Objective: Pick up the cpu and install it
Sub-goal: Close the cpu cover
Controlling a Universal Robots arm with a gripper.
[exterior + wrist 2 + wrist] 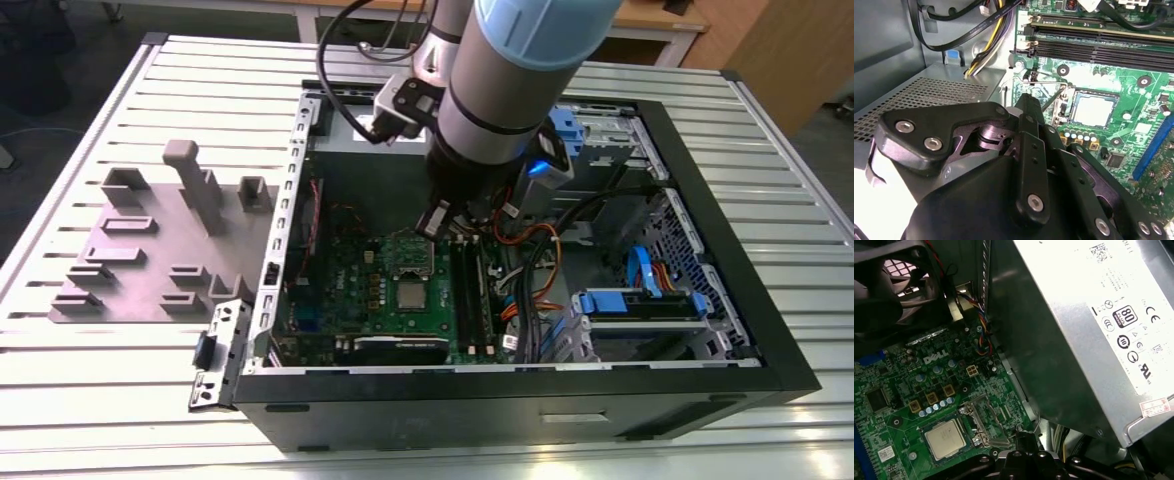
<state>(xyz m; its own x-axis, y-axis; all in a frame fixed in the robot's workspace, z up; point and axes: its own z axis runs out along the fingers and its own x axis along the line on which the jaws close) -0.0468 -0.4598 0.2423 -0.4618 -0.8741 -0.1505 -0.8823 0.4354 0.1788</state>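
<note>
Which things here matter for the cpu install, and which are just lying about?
Job:
cpu, lying in its socket
green board
gripper, beside the socket

Lying about:
grey blocks on the table outside the case
power supply
fan
blue drive bay

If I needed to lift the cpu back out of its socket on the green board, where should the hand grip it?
Grip the cpu by two opposite edges, coming straight down from above. It lies flat and thin in the socket on the green board, with the metal frame swung open beside it, so only the rim offers purchase. I would pick the edges away from that frame, though clearance looks tight.
</note>
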